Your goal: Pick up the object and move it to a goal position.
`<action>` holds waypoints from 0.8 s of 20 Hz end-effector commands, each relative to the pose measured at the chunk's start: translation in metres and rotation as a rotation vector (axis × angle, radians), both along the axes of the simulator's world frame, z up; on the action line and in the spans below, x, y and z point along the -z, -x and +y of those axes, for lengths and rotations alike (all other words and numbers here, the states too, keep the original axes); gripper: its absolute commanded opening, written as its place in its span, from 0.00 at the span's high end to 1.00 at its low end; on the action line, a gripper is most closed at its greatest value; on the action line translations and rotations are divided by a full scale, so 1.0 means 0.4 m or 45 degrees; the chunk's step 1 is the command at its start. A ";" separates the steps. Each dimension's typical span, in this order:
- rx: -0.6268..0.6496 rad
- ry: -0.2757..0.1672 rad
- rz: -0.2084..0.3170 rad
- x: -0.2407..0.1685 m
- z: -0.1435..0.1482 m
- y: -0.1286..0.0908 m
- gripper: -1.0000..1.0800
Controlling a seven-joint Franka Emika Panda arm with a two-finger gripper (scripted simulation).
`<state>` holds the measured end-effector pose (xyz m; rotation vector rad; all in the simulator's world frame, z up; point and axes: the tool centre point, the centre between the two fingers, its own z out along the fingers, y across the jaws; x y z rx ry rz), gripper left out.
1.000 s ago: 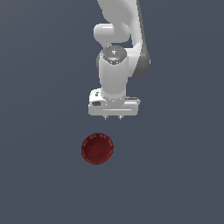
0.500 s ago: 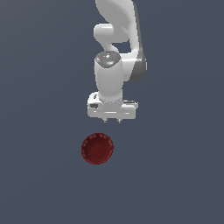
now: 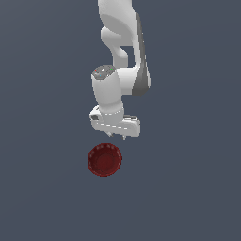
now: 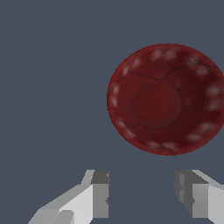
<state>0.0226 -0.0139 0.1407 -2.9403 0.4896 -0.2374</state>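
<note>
The object is a small dark red round bowl (image 3: 104, 160) with a scalloped rim, lying flat on the grey surface. In the wrist view the bowl (image 4: 167, 99) shows its hollow inside. My gripper (image 3: 117, 137) hangs just above and behind it in the exterior view, a little toward that view's right. Its two fingers (image 4: 101, 194) stand apart with only bare surface between them, so my gripper (image 4: 142, 194) is open and holds nothing. The bowl lies beyond the fingertips, not between them.
The white arm (image 3: 123, 42) rises from the gripper toward the top of the exterior view. The plain grey surface (image 3: 188, 188) spreads all around the bowl, with no other object in view.
The arm has come down and shifted toward the bowl, and the hand has turned slightly. The bowl has stayed where it was.
</note>
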 end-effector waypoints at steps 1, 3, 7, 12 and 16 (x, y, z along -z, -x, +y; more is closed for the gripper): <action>0.097 -0.034 -0.039 0.021 -0.019 -0.007 0.38; 0.176 -0.058 -0.068 0.037 -0.036 -0.011 0.38; 0.339 -0.101 -0.125 0.068 -0.076 -0.015 0.38; 0.547 -0.140 -0.191 0.105 -0.135 -0.010 0.38; 0.690 -0.157 -0.233 0.129 -0.178 0.001 0.38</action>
